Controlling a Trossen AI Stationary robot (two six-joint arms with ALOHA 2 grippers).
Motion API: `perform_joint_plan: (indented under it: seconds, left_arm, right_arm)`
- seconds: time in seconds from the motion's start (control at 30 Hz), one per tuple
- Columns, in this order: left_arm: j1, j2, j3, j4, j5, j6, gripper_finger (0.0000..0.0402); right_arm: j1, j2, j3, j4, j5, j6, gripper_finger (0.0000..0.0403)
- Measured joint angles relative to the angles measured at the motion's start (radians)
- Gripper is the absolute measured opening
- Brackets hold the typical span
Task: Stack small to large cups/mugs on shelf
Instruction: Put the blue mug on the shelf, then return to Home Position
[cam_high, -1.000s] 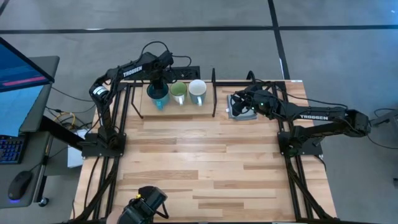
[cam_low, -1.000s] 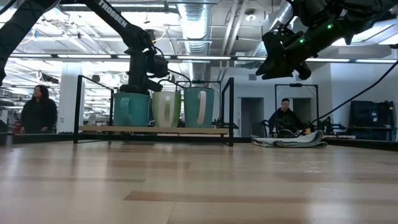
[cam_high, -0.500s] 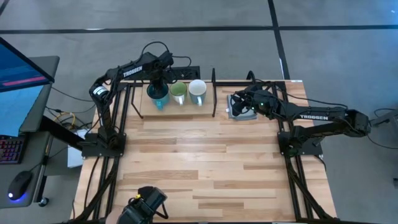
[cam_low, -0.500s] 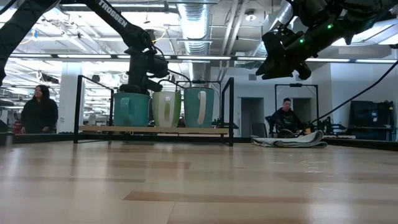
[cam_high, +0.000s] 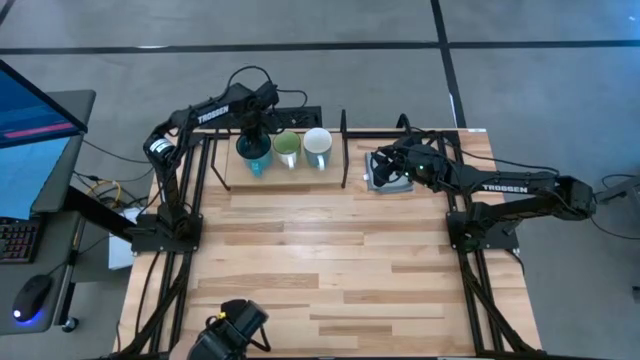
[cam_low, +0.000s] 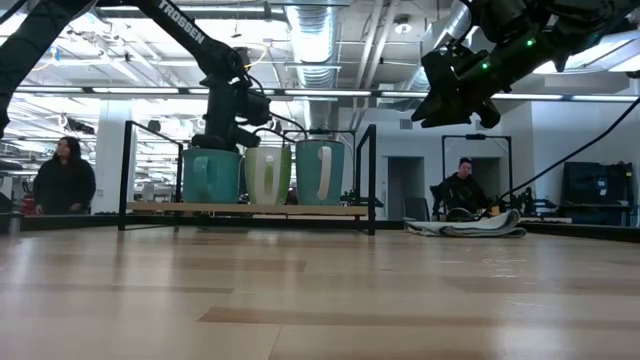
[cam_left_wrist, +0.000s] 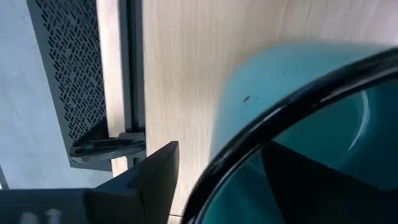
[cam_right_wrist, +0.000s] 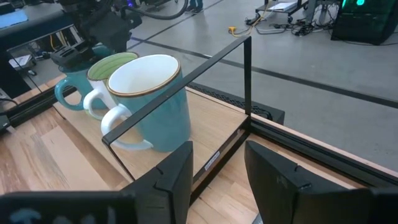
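Left tool (cam_high: 256, 140) at teal mug (cam_high: 252, 152) rim, fingers now spread apart, mugs unmoved, right tool (cam_right_wrist: 214, 180) half-open.

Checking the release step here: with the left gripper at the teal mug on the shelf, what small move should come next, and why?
Probably lift the left gripper straight up. The teal mug stands upright on the shelf beside the green mug, and one finger sits outside its rim with the jaws apart, so it looks released.

Three mugs (cam_high: 287, 150) upright, side by side on shelf (cam_high: 232, 172).
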Motion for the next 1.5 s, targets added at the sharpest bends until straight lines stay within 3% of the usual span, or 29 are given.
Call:
perform_joint_plan:
  seconds: [0.23,0.6,0.7,0.8,0.93,1.03,1.3,1.5]
  left_arm:
    - [0.0,0.0,0.104,-0.052,0.055,-0.029,0.0246]
    - [0.006,0.0,0.306,-0.312,0.075,-0.103,0.0248]
    - [0.009,0.0,0.355,-0.357,0.143,-0.15,0.0248]
    - [0.015,-0.024,0.383,-0.352,0.292,-0.164,0.0248]
    - [0.015,-0.088,0.404,-0.3,0.487,-0.165,0.0248]
    - [0.015,-0.156,0.404,-0.271,0.57,-0.165,0.0248]
    - [0.015,-0.364,0.384,-0.208,0.636,-0.198,0.0248]
    - [0.015,-0.562,0.228,-0.108,0.691,-0.227,0.0248]
  right_arm:
    - [0.0,0.0,0.0,0.0,0.0,0.0,0.0166]
    - [0.0,0.0,0.0,0.0,0.0,0.0,0.0166]
    - [0.0,0.0,0.0,0.0,0.0,0.0,0.0166]
    - [0.0,0.0,0.0,0.0,0.0,0.0,0.0166]
    - [0.0,0.0,0.0,0.0,0.0,-0.001,0.0166]
    - [0.0,-0.001,0.0,0.0,0.0,-0.001,0.0166]
    - [0.0,-0.002,0.0,0.07,0.0,-0.058,0.0166]
    - [0.0,-0.018,0.0,0.2,0.0,-0.156,0.0166]
